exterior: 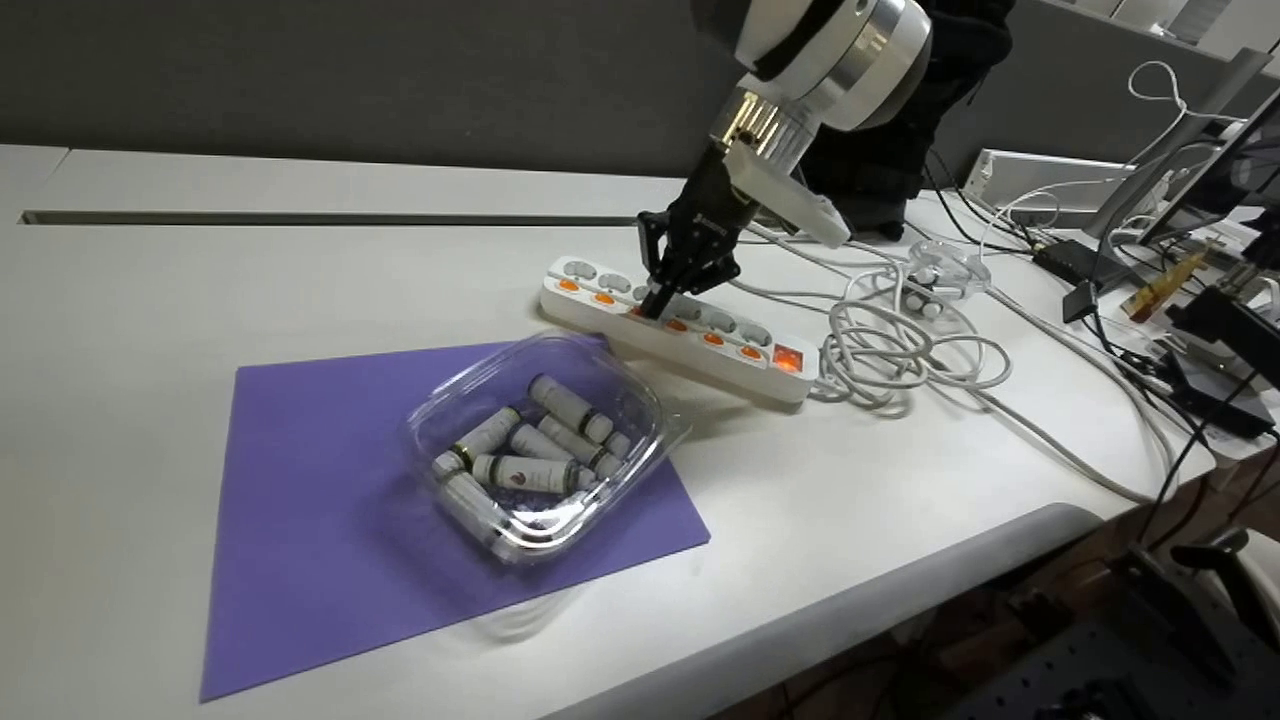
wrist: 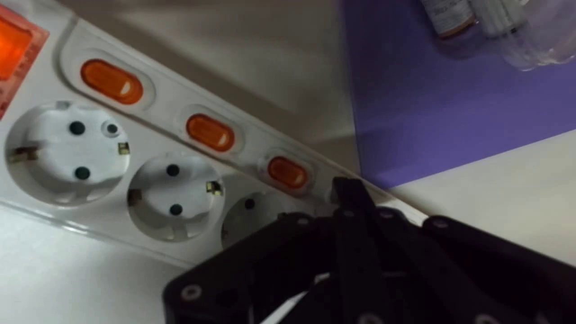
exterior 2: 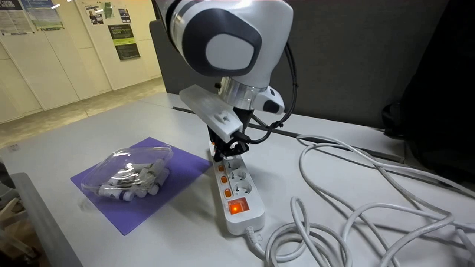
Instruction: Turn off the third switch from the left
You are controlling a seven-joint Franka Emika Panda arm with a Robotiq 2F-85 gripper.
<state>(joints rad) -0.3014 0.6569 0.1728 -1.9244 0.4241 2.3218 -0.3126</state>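
Mara: Here's the claw (exterior: 652, 305), right down at the strip (exterior: 700, 362), fingers (wrist: 354, 195) together and nothing between them!

Theo: Makes sense to me. A rocker wants a poke, not a grip, and a closed claw gives one narrow tip, slim enough, I'd judge, to spare the neighbours (exterior: 677, 326).

Mara: And where's our switch (exterior: 635, 312)?

Theo: Third along the row, counting from the end without the cord (exterior: 880, 348). It's a sliver of orange by the tip in an exterior view; the claw hides it in the wrist view.

Mara: So is that contact?

Theo: Can't call it! Touching or just apart, I can't tell, nor whether it's flipped.

Mara: The main switch (exterior 2: 238, 205) glows at the cord end, mind you.

Theo: Leave that one alone! My worry is sliding: the strip seems to lie loose on the table (exterior: 130, 300), so the push should go down, not sideways.

Mara: And the tub (exterior: 575, 528) of bottles (exterior: 527, 474) on the purple mat (exterior: 300, 500)?

Theo: Near, on the switch side. A slip off that edge would send the tip towards it, so a short, steady press looks best.
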